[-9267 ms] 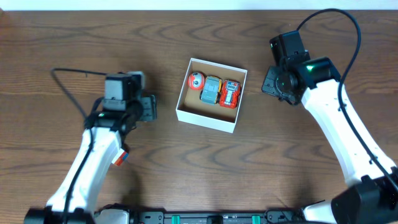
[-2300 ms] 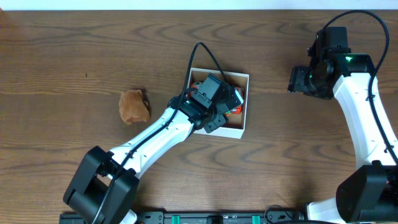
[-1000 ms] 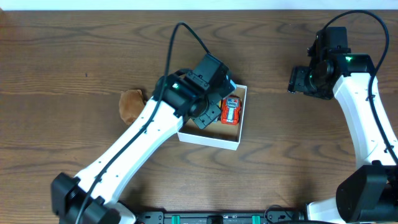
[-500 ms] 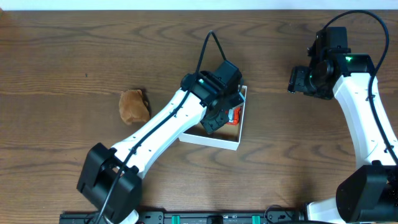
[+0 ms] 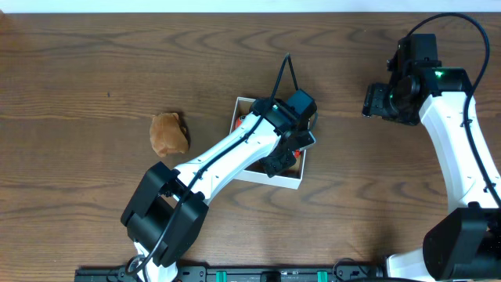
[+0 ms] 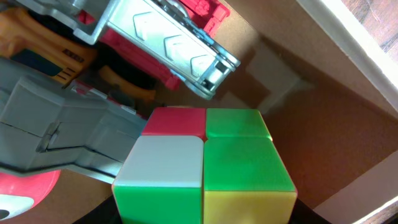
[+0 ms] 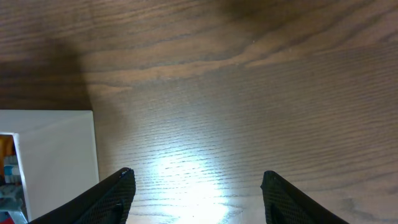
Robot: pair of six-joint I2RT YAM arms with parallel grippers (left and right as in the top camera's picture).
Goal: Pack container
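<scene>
My left gripper [image 5: 280, 159] pinches a colour puzzle cube [image 6: 205, 168] in a corner of the container [image 5: 270, 178] beside a red toy truck [image 6: 202, 14], while my right gripper [image 7: 196, 188] hangs spread over the table [image 7: 249, 93].

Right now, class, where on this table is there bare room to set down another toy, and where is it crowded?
Bare wood lies left of the brown lump, and between the container and the right gripper. Crowded: inside the container, where the left gripper holds a cube beside toy trucks.
</scene>
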